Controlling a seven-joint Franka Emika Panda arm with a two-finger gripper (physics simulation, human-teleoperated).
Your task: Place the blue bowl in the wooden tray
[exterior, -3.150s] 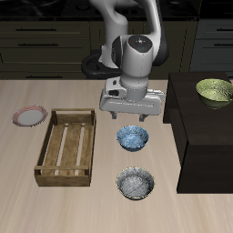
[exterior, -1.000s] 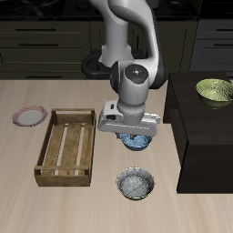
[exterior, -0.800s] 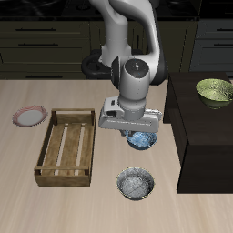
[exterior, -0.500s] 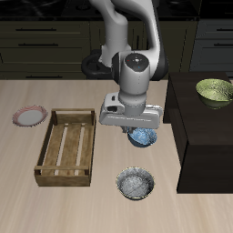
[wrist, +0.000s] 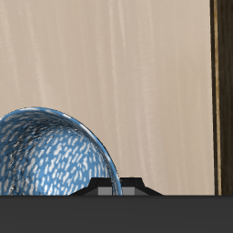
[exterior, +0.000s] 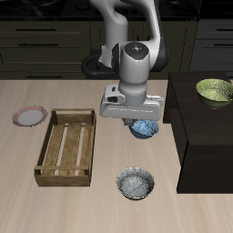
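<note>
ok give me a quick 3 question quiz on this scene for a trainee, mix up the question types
1. True or false: the blue bowl already lies inside the wooden tray.
2. Multiple choice: where is the green bowl? A) in the wooden tray B) on the dark raised counter C) beside the pink plate
3. Fill in the missing word: the bowl nearest the table's front edge is the ____ speckled bowl.

Key
1. False: it sits under the pincer, beside the tray, and the tray holds nothing.
2. B
3. Grey (silver-white).
</note>
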